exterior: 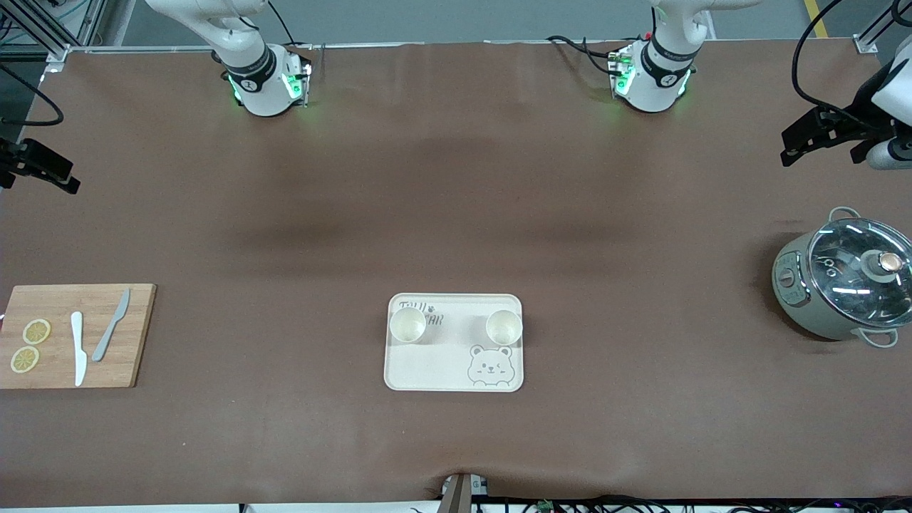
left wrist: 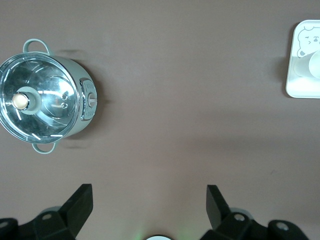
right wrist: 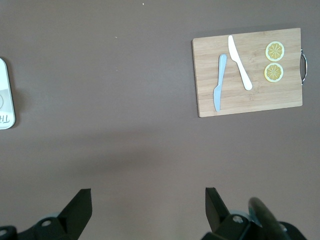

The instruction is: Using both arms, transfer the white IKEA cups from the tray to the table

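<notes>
Bare brown surface (exterior: 456,199) all around the cream rectangular bear-printed tray (exterior: 454,367), open from every direction. On it, two small cream-white tumblers (exterior: 407,325) (exterior: 504,326) well apart. Wooden cutting board (exterior: 71,335) with two knives and lemon slices toward the right arm's end; grey glass-lidded pot (exterior: 844,281) toward the left arm's end.

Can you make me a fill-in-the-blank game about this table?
1. Both white cups stand on the ____.
2. Two lemon slices lie on the wooden ____.
3. The pot has a ____ lid.
4. The left gripper and right gripper fingers are ____.

Missing words: tray; cutting board; glass; open
</notes>
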You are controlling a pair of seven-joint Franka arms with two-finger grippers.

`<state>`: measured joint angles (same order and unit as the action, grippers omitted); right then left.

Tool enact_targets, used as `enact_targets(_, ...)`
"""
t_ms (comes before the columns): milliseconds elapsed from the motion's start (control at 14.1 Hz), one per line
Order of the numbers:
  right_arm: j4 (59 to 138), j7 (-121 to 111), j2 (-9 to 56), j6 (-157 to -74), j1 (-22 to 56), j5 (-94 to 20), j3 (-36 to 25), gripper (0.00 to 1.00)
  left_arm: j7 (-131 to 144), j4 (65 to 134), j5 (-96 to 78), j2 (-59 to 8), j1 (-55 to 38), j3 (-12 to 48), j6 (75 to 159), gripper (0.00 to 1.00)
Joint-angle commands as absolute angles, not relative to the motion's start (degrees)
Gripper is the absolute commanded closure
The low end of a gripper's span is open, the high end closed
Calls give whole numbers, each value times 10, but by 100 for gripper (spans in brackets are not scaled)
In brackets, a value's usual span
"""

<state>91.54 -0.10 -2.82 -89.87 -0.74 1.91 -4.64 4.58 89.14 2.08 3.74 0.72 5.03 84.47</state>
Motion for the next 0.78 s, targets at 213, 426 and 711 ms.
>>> enact_targets(213,901,4,-21,-896,-18,9,-40,0,46,885,28,35,8,52,847,0)
enact_targets(426,899,4,-12,-899,-11,10,-40,0,50,882,28,28,6,51,847,0)
enact_targets(711,900,4,-8,-898,-10,10,-39,0,65,858,25,4,6,52,838,0)
